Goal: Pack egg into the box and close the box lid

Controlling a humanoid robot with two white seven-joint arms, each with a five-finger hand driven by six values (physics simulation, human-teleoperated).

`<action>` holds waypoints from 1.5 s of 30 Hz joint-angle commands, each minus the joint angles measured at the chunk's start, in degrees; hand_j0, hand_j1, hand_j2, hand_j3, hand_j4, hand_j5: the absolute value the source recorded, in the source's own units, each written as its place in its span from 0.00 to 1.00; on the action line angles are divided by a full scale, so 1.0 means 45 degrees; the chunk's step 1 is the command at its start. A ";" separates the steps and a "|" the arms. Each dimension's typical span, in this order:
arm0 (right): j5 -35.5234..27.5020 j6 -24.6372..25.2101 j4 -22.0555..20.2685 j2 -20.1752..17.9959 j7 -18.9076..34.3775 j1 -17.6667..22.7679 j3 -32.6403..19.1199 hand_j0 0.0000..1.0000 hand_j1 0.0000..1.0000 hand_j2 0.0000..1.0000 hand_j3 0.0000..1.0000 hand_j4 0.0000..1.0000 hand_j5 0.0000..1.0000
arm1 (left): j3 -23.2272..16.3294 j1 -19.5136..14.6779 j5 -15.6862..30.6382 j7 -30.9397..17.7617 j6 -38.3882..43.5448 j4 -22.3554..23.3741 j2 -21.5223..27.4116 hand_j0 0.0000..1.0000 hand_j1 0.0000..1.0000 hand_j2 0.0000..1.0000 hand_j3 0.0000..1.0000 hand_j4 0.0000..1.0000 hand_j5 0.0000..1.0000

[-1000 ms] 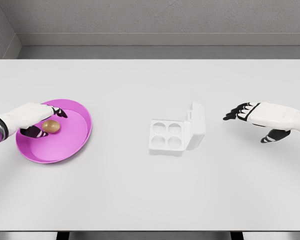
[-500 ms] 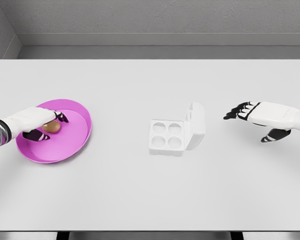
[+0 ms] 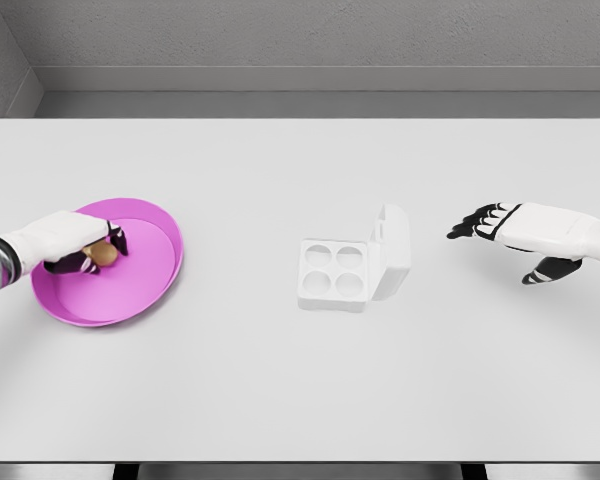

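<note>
A brown egg (image 3: 105,254) lies in the pink plate (image 3: 140,285) at the table's left. My left hand (image 3: 88,250) is curled around the egg, dark fingertips on both sides of it, and most of the egg still shows. The white egg box (image 3: 353,268) stands at the table's middle with its lid (image 3: 391,250) upright on the right and its round cups empty. My right hand (image 3: 495,228) hovers to the right of the box, fingers stretched out flat and holding nothing.
The white table (image 3: 280,390) runs to a grey wall at the back. Its front edge shows at the bottom of the view.
The left hand's fingers have closed in on the egg, thumb and fingertips drawing together around it. The right hand and the box have stayed put.
</note>
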 commanded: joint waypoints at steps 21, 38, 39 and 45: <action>-0.0076 0.0031 0.0018 -0.0017 -0.0024 0.0000 0.0015 1.00 1.00 1.00 1.00 1.00 1.00 | 0.0595 -0.0215 0.0147 0.0004 -0.0036 -0.1115 -0.0472 0.30 0.30 0.30 0.30 0.30 0.30; -0.0076 0.0031 -0.0197 -0.0017 -0.0043 0.0020 0.0035 1.00 1.00 1.00 1.00 1.00 1.00 | 0.0439 -0.1035 0.0089 0.0004 -0.0153 -0.1389 -0.2308 0.27 0.27 0.27 0.27 0.27 0.27; -0.0095 0.0031 -0.0197 -0.0017 -0.0043 0.0020 0.0035 1.00 1.00 1.00 1.00 1.00 1.00 | 0.0419 -0.1074 0.0089 0.0004 -0.0173 -0.1389 -0.2348 0.27 0.27 0.27 0.27 0.27 0.27; -0.0095 0.0031 -0.0255 -0.0036 -0.0043 0.0039 0.0035 1.00 1.00 1.00 1.00 1.00 1.00 | 0.0400 -0.1211 0.0069 0.0004 -0.0173 -0.1389 -0.2817 0.26 0.26 0.26 0.26 0.26 0.26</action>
